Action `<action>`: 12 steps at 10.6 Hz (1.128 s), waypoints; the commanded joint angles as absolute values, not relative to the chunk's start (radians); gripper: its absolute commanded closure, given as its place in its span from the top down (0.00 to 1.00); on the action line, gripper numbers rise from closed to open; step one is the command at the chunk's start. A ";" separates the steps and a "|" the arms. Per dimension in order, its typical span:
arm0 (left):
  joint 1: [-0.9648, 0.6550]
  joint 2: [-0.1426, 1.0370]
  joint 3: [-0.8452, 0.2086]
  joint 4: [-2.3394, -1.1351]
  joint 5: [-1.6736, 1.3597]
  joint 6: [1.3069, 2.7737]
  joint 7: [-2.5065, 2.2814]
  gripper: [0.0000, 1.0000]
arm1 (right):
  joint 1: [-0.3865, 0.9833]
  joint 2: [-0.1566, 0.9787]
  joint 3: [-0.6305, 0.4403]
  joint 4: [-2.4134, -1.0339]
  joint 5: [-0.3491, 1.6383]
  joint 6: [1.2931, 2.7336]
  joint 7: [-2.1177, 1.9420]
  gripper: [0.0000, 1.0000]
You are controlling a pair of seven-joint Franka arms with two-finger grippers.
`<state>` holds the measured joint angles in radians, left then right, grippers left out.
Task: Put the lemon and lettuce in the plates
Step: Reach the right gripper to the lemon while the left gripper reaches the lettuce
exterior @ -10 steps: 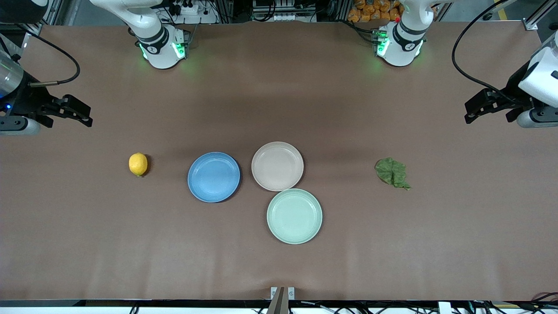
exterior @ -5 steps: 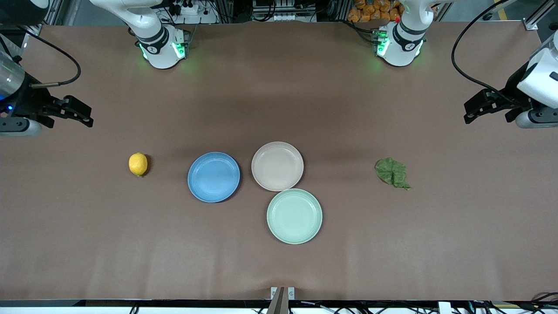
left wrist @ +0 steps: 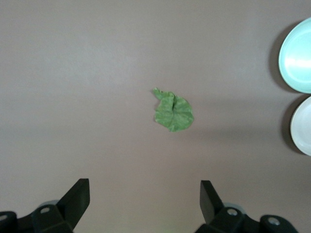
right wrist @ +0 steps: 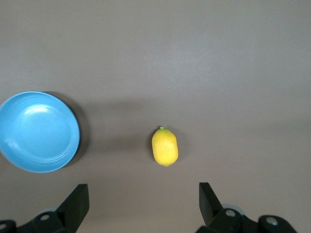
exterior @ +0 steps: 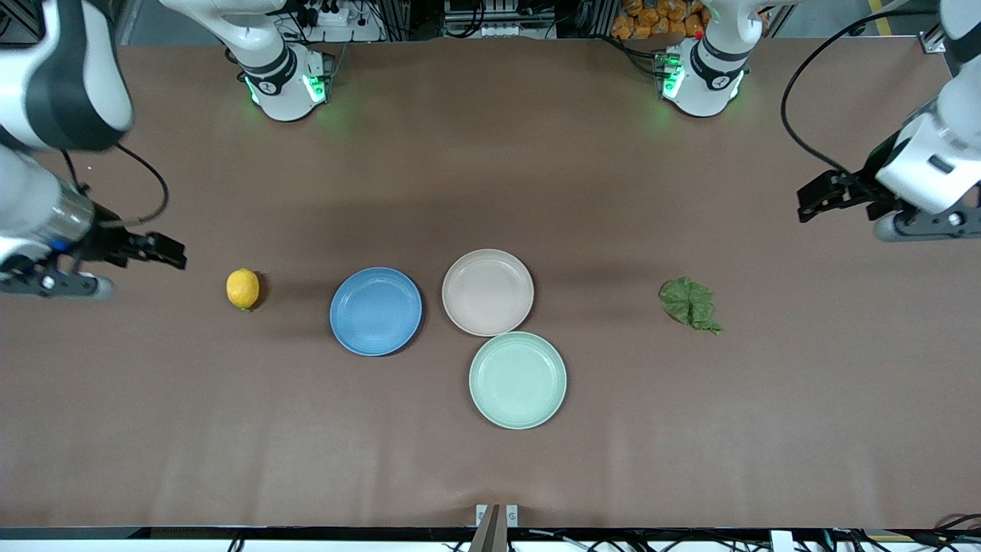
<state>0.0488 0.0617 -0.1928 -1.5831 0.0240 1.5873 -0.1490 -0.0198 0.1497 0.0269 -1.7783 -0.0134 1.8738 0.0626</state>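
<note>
Nowhere on the things themselves can any writing be read; the lemon (exterior: 243, 289), the lettuce (exterior: 690, 303) and the plates carry no legible label or brand. On the brown counter (exterior: 490, 460) the lemon lies toward the right arm's end, well apart from the blue plate (exterior: 375, 310). The beige-pink plate (exterior: 487, 292) sits just beside the blue one, and a mint-green plate (exterior: 517, 379) lies nearer to the front camera, its rim close to or touching the beige-pink one. All three plates hold nothing. The lettuce rests flat on the counter toward the left arm's end, well apart from the plates. The right claw (exterior: 170, 253) hangs over bare counter near the lemon, its fingers spread wide and holding nothing. The left claw (exterior: 812, 201) hangs over bare counter at the left arm's end, near the lettuce, likewise wide open with nothing in it. The front view alone shows two other, idle arms with green lights and all three plates together. The right wrist view shows the lemon's tiny green tip and only the blue plate; the left wrist view shows the leaf's wrinkled folds with only the edges of the mint-green and beige-pink plates.
</note>
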 commanded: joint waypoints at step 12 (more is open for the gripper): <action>-0.035 0.475 -0.187 -1.759 0.060 1.975 -0.127 1.00 | -0.038 0.371 0.040 -1.980 -0.112 2.166 -0.050 1.00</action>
<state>-0.0336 0.4599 -0.1929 -1.7199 0.0385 1.9227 -0.1460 -0.0310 0.3692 0.0308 -1.9538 -0.0830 2.1342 -0.0295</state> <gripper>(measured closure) 0.000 0.000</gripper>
